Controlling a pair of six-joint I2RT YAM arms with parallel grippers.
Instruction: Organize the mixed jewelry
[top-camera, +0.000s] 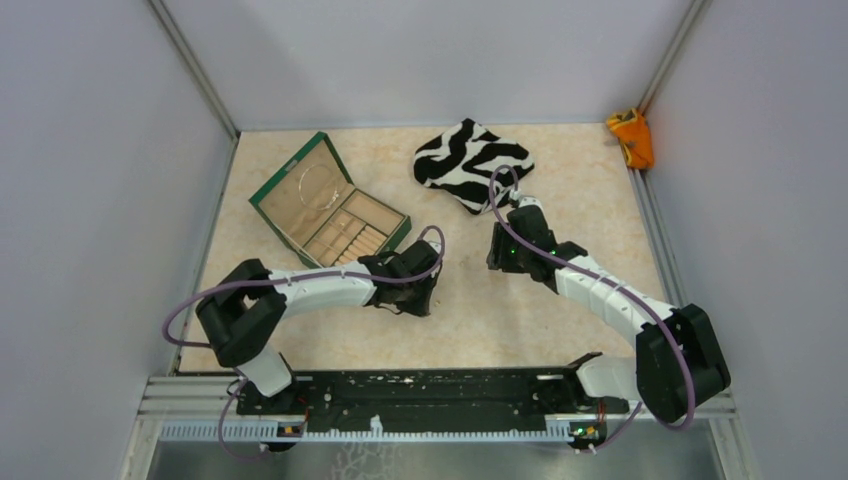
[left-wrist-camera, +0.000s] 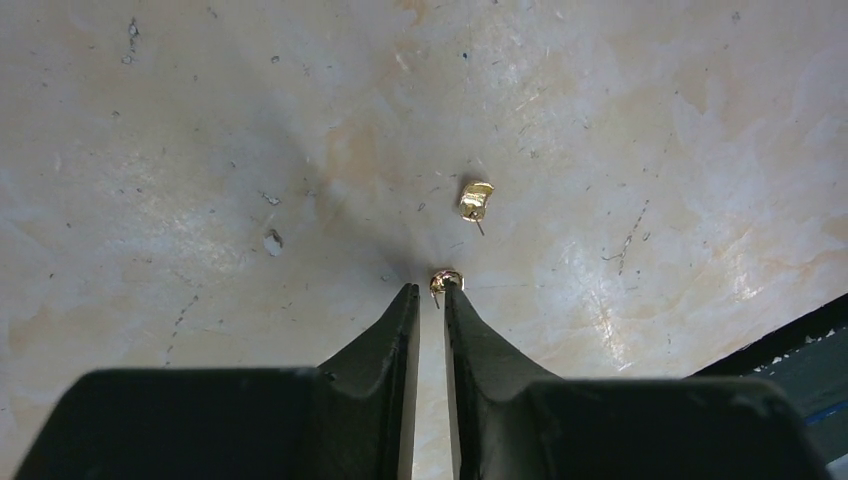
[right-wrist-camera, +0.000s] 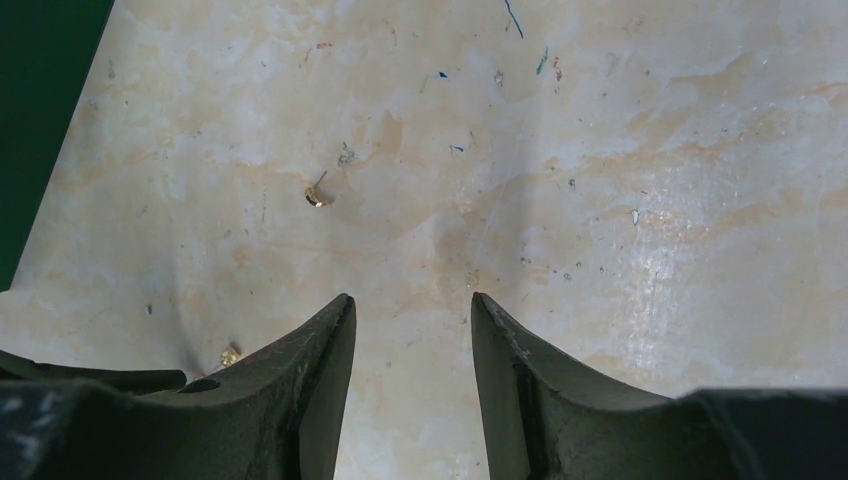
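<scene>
Barely visible, gold speck (right-wrist-camera: 229, 354) beside left pincer

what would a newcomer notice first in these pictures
The zebra-striped cloth at the far middle of the table stands out most. To its left is the open dark green jewelry box, with a thin wire hoop inside. In the left wrist view, a tiny gold earring sits right at the tips of the nearly closed left fingers, and a gold stud lies just beyond.
</scene>
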